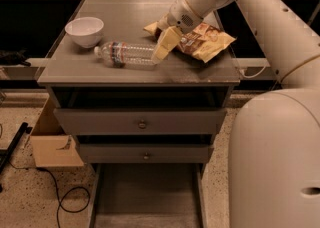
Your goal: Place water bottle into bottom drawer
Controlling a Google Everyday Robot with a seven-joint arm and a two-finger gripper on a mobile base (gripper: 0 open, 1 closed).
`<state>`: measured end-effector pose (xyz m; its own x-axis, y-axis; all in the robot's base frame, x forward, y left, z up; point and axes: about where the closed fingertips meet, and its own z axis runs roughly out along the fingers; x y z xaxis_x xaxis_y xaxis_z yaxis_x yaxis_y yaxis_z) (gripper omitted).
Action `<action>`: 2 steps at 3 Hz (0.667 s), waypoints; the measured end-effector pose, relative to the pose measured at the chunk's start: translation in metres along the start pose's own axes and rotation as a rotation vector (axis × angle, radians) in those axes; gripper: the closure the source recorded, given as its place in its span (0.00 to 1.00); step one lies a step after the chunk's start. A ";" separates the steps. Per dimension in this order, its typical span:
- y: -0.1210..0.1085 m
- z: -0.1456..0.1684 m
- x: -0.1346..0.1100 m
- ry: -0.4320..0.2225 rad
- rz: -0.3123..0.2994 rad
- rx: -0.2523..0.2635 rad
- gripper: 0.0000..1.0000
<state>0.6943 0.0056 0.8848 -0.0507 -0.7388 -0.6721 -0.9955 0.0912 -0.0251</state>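
The water bottle [125,54] lies on its side on the grey cabinet top [100,69], cap toward the left, clear with a red-blue-white label band. My gripper [159,56] reaches down from the upper right and its tip is at the bottle's right end, touching or almost touching it. The bottom drawer [145,197] is pulled out at floor level below the cabinet front; its flat grey floor shows nothing in it.
A white bowl [85,31] stands left of the bottle. A crumpled snack bag [207,42] lies right of the gripper under the arm. Two upper drawers with round knobs [142,124] are closed. A cardboard box [52,144] and cables are on the floor at left.
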 end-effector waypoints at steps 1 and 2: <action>0.007 0.035 -0.020 0.020 -0.032 -0.045 0.00; 0.007 0.035 -0.019 0.018 -0.029 -0.043 0.00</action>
<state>0.6912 0.0439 0.8712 -0.0233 -0.7523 -0.6584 -0.9991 0.0412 -0.0117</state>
